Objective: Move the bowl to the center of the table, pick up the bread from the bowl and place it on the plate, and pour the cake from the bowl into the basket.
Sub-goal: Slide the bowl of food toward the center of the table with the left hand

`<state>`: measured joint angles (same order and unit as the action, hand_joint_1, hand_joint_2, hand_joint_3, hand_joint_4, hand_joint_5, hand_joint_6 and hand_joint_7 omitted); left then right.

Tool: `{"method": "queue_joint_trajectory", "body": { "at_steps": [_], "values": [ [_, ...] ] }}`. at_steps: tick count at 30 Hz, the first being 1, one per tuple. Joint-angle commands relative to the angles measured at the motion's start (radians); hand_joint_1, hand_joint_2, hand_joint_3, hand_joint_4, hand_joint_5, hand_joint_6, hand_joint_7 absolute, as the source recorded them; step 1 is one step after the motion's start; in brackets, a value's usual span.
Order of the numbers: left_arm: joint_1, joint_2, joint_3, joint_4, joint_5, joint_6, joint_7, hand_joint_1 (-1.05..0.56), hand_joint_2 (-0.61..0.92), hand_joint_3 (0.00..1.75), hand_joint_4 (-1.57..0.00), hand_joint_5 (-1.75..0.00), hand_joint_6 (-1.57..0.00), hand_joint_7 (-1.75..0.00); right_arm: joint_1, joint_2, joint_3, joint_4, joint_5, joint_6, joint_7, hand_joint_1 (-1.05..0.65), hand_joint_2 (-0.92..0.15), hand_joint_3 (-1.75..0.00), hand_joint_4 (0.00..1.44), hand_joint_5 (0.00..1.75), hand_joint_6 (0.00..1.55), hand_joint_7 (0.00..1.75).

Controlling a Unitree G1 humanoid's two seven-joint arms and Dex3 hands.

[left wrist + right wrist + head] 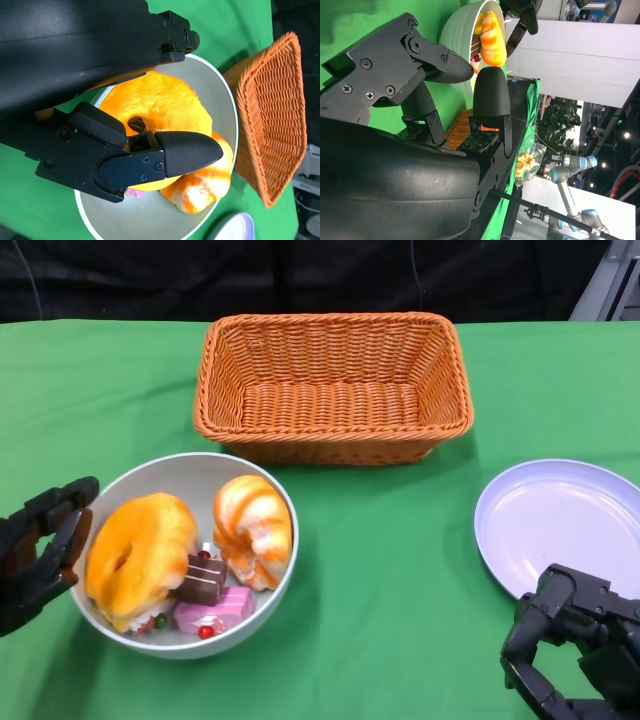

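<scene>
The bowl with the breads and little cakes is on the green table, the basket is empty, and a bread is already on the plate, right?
Not quite. In the head view the plate is bare; no bread lies on it yet. Both breads and the little cakes are in the bowl, and the basket is empty, as you said.

A grey-white bowl sits near the worktop's left front, holding a ring-shaped orange bread, a striped croissant-like bread, a brown cake and a pink cake. Behind it stands an orange wicker basket. A pale lilac plate lies at the right.
</scene>
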<state>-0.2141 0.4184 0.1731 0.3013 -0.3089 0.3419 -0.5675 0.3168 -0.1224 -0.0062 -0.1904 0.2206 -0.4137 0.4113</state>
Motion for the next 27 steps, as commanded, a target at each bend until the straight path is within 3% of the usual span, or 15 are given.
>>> {"method": "queue_joint_trajectory", "body": {
  "at_steps": [1,27],
  "values": [
    [0.026,-0.004,-0.009,-0.049,-0.022,0.037,-0.027,-0.89,0.92,0.74,0.00,0.00,0.00,0.00,0.000,-0.008,-0.005,-0.004,0.008,-0.002,-0.004,-0.18,-0.46,-1.04,0.73,1.74,0.65,1.38],
    [0.096,-0.076,-0.064,-0.390,-0.092,0.352,0.046,-0.85,0.92,0.75,0.00,0.00,0.00,0.00,0.007,-0.004,0.008,-0.015,-0.003,0.000,-0.016,-0.14,-0.45,-1.09,0.73,1.73,0.64,1.39]
  ]
}}
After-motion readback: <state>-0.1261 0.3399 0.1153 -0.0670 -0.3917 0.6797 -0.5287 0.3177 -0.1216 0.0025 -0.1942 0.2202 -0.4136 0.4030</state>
